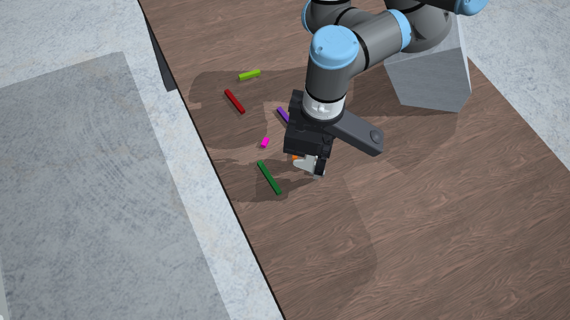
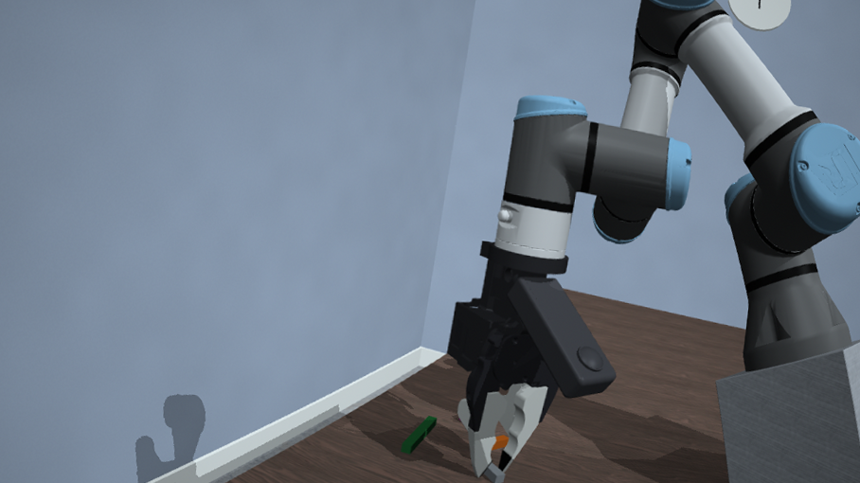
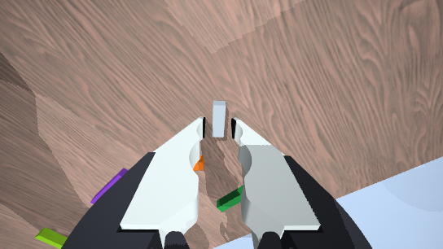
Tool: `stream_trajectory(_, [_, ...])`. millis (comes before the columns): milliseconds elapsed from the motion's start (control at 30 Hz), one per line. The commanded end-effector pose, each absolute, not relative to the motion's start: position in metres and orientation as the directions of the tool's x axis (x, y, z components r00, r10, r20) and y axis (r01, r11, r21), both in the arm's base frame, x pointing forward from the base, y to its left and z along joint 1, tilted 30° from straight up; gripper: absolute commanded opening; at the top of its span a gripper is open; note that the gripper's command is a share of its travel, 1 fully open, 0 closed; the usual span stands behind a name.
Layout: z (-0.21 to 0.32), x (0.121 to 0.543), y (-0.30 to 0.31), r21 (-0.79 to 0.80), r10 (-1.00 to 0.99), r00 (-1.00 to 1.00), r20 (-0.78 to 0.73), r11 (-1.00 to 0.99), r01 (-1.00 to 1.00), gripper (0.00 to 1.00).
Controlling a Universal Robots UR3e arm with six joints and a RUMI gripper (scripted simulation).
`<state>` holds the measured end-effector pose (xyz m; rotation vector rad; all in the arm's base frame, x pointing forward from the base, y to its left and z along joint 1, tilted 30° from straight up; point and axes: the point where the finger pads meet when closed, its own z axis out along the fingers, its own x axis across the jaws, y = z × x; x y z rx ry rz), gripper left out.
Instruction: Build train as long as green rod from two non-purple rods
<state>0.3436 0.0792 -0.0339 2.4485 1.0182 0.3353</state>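
My gripper [image 1: 317, 171] [image 2: 492, 466] [image 3: 218, 119] is slightly open, its fingertips low on either side of the grey rod [image 2: 497, 475] [image 3: 219, 115]. Gaps show between rod and both pads in the wrist view. The grey rod lies on the table. The orange rod [image 1: 294, 157] [image 2: 501, 441] [image 3: 199, 164] lies behind the fingers, mostly hidden. The green rod [image 1: 269, 177] [image 2: 419, 435] [image 3: 230, 200] lies nearer the table's edge. The lime rod [image 1: 249, 74] [image 3: 50, 237] and red rod [image 1: 234, 101] lie apart, farther back. The magenta rod [image 1: 264, 142] lies between red and green.
The purple rod [image 1: 282, 114] [image 3: 109, 185] is partly hidden by the gripper in the top view. The arm's metal base [image 1: 431, 81] [image 2: 795, 440] stands on the table to the right. The table's long edge runs just beyond the green and red rods.
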Motion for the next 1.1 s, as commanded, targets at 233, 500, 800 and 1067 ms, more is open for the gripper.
stream_trajectory(233, [-0.0335, 0.3439, 0.0794, 0.505, 0.717, 0.695, 0.047, -0.617, 0.603, 0.00])
stream_trajectory(500, [-0.0335, 0.3439, 0.0794, 0.505, 0.717, 0.695, 0.047, -0.617, 0.603, 0.00])
stream_trajectory(800, [-0.0335, 0.3439, 0.0794, 0.505, 0.717, 0.695, 0.047, -0.617, 0.603, 0.00])
stream_trajectory(1067, [-0.0335, 0.3439, 0.0794, 0.505, 0.717, 0.695, 0.047, -0.617, 0.603, 0.00])
